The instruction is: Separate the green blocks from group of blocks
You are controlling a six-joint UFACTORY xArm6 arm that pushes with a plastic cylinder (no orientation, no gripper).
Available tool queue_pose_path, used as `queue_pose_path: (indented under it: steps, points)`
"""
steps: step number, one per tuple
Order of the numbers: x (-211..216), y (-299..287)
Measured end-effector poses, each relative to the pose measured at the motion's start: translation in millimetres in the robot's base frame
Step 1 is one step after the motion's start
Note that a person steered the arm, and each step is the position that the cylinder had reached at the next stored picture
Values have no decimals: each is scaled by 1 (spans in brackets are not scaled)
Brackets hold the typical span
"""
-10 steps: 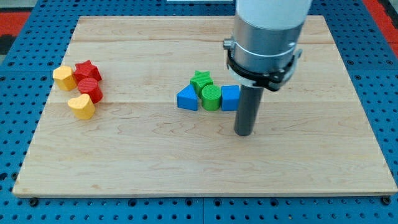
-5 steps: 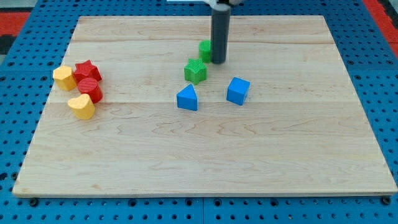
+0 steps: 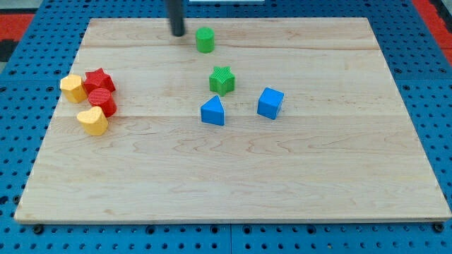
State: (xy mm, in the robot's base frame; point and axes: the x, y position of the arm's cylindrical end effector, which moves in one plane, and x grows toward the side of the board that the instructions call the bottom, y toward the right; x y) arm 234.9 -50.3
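Note:
The green cylinder stands alone near the view's top, apart from the others. The green star sits below it, just above the blue triangle and left of the blue cube, touching neither. My tip is near the board's top edge, a little to the left of the green cylinder and not touching it.
At the view's left lies a tight cluster: a yellow block, a red star, a red cylinder and a yellow heart-shaped block. The wooden board rests on a blue pegboard.
The green cylinder has moved up and left, away from the green star. My tip has moved from right of the cylinder to its left, near the top edge.

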Motion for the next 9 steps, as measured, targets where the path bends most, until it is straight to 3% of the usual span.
queue_pose_path:
  steps: [1,2,3,5,6,7,8,9]
  points:
    - [79,62]
    - [91,55]
    - [43,39]
    - [153,-22]
    - [172,53]
    - [150,115]
    - [124,113]
    - [65,31]
